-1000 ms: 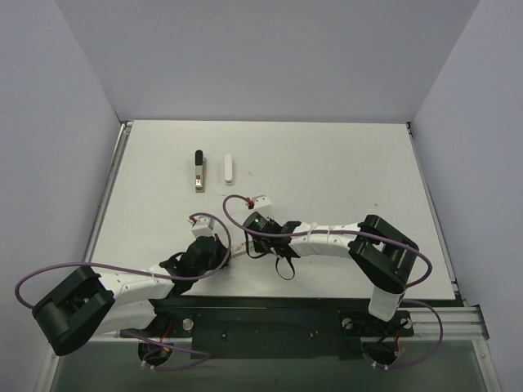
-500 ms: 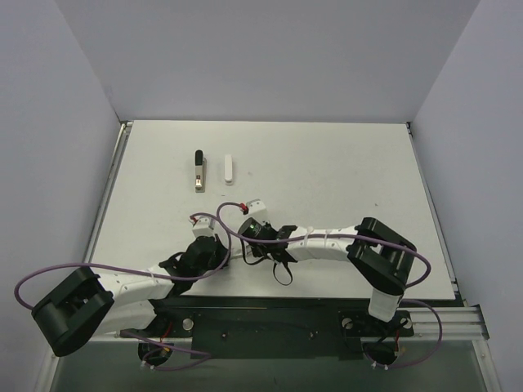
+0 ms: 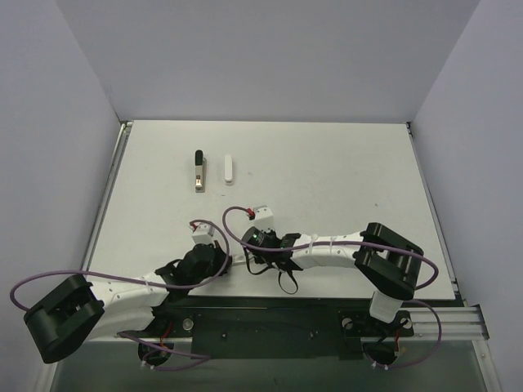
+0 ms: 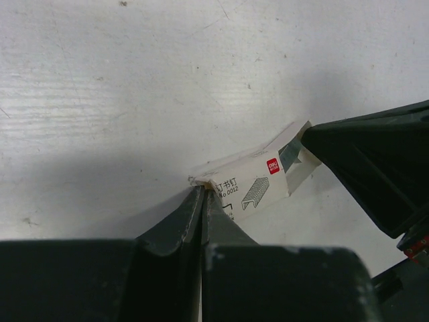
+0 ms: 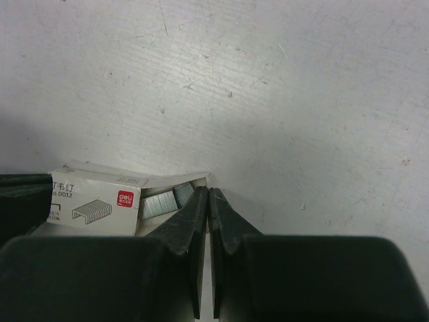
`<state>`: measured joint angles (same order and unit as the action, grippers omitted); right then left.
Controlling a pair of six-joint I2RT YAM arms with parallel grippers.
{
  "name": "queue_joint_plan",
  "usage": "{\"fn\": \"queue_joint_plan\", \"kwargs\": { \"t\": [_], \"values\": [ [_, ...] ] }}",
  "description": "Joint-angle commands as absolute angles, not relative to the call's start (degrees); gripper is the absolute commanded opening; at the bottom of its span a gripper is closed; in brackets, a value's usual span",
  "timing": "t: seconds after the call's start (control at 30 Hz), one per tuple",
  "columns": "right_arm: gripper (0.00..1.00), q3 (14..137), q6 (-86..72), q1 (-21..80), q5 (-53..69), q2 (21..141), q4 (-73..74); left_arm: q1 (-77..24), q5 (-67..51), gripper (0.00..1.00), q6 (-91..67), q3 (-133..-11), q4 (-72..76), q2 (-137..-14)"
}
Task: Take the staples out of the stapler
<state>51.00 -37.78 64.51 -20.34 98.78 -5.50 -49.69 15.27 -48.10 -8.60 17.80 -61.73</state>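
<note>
The black stapler (image 3: 198,169) with a brass-coloured end lies at the far left of the table, far from both arms. Near the front edge, a small white staple box (image 4: 258,184) lies between my two grippers. My left gripper (image 4: 201,190) is shut, its tips pinching one end corner of the box. My right gripper (image 5: 209,193) is shut on the end wall of the box's inner tray, which is slid partly out. Grey staples (image 5: 161,203) show in the tray. The right gripper's dark fingers (image 4: 375,168) also show at the box's open end.
A short white oblong piece (image 3: 229,168) lies just right of the stapler. The grey walls (image 3: 73,163) close in the table on the left, back and right. Purple cables (image 3: 237,233) loop over both wrists.
Both wrists have shifted a little toward the near edge while staying together at the box. The right arm's elbow has dropped lower. Both grippers stay shut.
</note>
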Motion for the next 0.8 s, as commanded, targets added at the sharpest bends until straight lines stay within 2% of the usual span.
{"fn": "queue_joint_plan", "kwargs": {
  "t": [0.0, 0.4, 0.77],
  "values": [
    [0.0, 49.83, -44.2, 65.04, -20.22, 97.21, -3.61, -52.55, 15.64, 0.0, -51.15, -6.33, 15.56, -60.47],
    [0.0, 46.67, -49.48, 65.92, -19.07, 94.48, -1.76, -60.99, 21.62, 0.0, -56.42, -5.71, 13.18, -59.85],
    [0.0, 44.83, -46.67, 67.67, -15.91, 91.85, -3.78, -65.65, 23.2, 0.0, -55.29, -6.06, 15.55, -61.08]
  ]
}}
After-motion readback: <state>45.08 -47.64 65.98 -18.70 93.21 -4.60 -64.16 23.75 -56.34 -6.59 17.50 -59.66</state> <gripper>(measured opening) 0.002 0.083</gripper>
